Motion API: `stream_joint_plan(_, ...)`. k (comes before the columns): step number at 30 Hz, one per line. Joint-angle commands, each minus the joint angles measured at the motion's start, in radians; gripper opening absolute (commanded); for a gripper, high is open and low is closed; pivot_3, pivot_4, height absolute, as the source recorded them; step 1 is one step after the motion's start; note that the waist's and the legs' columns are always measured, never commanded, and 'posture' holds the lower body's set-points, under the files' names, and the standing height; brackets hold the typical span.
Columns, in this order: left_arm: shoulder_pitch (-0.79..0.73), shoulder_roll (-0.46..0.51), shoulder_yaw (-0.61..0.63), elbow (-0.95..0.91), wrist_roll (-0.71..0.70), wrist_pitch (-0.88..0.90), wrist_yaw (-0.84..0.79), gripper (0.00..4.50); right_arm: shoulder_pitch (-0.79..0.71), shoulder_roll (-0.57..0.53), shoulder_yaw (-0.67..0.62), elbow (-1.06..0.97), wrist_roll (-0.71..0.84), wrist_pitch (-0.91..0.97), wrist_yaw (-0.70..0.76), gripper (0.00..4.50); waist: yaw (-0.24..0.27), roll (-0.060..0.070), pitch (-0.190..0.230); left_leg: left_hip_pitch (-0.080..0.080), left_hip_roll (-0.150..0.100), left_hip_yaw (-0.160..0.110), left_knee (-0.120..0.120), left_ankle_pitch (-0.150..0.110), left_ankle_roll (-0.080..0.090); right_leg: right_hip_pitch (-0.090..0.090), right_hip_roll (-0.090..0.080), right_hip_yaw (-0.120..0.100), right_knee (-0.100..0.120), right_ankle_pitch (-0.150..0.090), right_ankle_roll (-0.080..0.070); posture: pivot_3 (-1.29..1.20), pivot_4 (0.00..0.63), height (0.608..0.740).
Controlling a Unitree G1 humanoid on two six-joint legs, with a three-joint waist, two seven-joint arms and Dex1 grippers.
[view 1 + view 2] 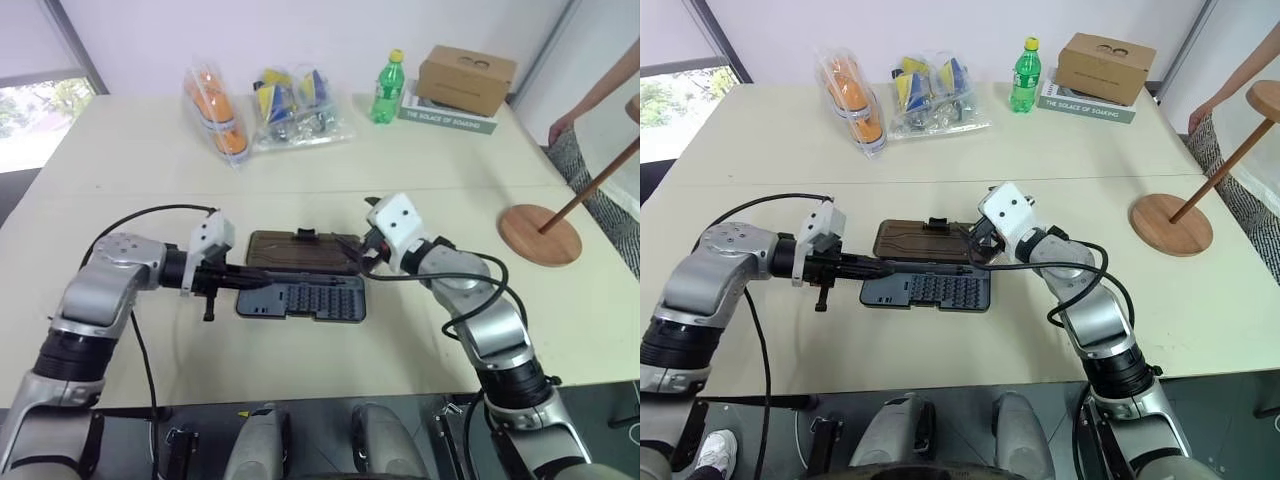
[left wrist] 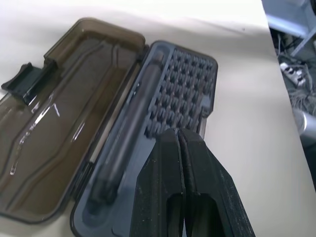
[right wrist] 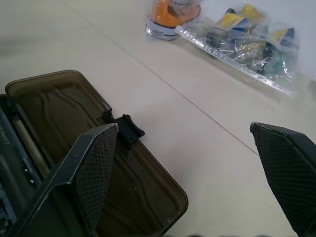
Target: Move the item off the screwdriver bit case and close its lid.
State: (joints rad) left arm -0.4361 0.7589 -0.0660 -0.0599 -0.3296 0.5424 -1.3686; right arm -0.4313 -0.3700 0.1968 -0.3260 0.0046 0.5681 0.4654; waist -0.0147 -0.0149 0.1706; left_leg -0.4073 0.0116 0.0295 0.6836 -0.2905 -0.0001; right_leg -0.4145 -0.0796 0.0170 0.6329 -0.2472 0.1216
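two grippers flank the open case (image 1: 303, 297): left gripper (image 1: 262, 283) pressed together, right gripper (image 3: 190, 173) spread over lid (image 1: 300, 250); wooden stand (image 1: 541, 233) sits well apart, partly cut off.

Office-like room: pale table (image 1: 300, 170), window (image 1: 40, 110), grey carpet (image 1: 600, 180), plain white walls

Both arms silver-grey metal segments with black joint bands. White boxy wrist modules: left (image 1: 211, 238), right (image 1: 397, 222) with small dark screw dots on its face. Black cables loop from each forearm to the wrist. Left gripper (image 2: 180, 140) and right gripper (image 3: 185, 148): matte black fingers; the right gripper's pads (image 3: 96, 168) are cross-hatched.
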Motion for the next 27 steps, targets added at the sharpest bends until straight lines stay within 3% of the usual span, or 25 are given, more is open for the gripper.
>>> stream_joint_plan(1, 0.028, 0.012, -0.032, 0.011, 0.032, -0.070, 0.010, 0.05, -0.005, 0.000, -0.008, -0.026, 0.002, -0.021, 0.001, 4.50, 0.000, 0.000, 0.000, 0.000, 0.000, 0.000, 0.000, 0.000, 0.000, 0.000, 0.000, 0.000, 0.000, 0.000, 0.000, 0.00, 0.150, 0.740)
stream_joint_plan(10, 0.041, -0.013, -0.098, 0.138, 0.118, -0.241, 0.051, 0.05, -0.023, 0.001, -0.028, 0.034, 0.003, -0.020, -0.005, 4.50, 0.002, 0.000, 0.000, 0.000, 0.000, 0.000, 0.000, 0.000, 0.000, 0.000, 0.000, 0.000, 0.000, 0.000, 0.000, 0.00, 0.150, 0.740)
stream_joint_plan(19, 0.040, -0.056, -0.110, 0.216, 0.143, -0.311, 0.097, 0.05, -0.236, 0.018, -0.149, 0.262, 0.136, 0.283, 0.031, 4.50, 0.000, 0.001, 0.000, 0.001, 0.000, 0.000, 0.000, 0.000, 0.000, 0.001, 0.000, 0.000, 0.000, 0.000, 0.000, 0.00, 0.150, 0.740)
stream_joint_plan(23, 0.040, -0.069, -0.115, 0.222, 0.142, -0.324, 0.112, 0.05, -0.338, -0.033, -0.100, 0.385, 0.146, 0.352, 0.108, 4.50, 0.001, 0.001, -0.001, 0.001, 0.000, 0.000, 0.000, 0.000, 0.000, 0.001, 0.000, 0.000, 0.000, 0.000, 0.000, 0.00, 0.150, 0.740)
stream_joint_plan(27, 0.043, -0.077, -0.118, 0.219, 0.140, -0.329, 0.121, 0.05, -0.394, -0.096, 0.016, 0.468, 0.104, 0.295, 0.212, 4.50, 0.001, 0.001, -0.001, 0.001, 0.000, 0.000, 0.000, 0.000, 0.000, 0.001, -0.001, 0.000, 0.000, 0.000, 0.000, 0.00, 0.150, 0.740)
